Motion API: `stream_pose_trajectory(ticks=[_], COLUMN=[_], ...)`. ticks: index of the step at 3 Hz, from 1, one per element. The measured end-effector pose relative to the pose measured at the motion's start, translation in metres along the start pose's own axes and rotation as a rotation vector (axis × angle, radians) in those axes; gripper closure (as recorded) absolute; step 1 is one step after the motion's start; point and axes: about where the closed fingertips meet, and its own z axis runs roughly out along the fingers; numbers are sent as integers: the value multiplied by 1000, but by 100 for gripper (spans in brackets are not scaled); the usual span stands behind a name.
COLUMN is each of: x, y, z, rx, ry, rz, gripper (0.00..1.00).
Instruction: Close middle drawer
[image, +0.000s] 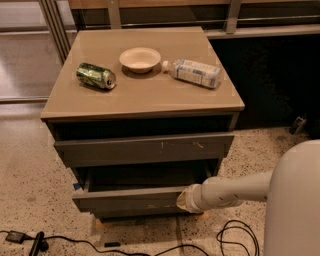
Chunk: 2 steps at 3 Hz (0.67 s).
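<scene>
Low on cabinet (150, 97) | middle drawer (125, 200) ajar, plain grey | pincer (183, 200) at front

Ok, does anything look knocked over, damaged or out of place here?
The green drink can and the clear plastic bottle lie on their sides on the cabinet top; no spill shows. The plain grey-brown middle drawer stands partly open, the gripper at its front.

The arm (235, 190) is a smooth cream-white tube, round in section, with a thicker ringed collar just before the gripper (183, 200). The gripper, near and a little right of centre, is a pale stub tinged yellowish. At the near right edge a broad, rounded white segment (292, 200) fills the corner, plain and unmarked.
</scene>
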Motion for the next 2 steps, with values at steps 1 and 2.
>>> stream_pose_trajectory(ticks=[1,2], x=[0,0], y=[0,0], z=[0,0], rx=[0,0], ry=[0,0], rz=[0,0], gripper=[33,9])
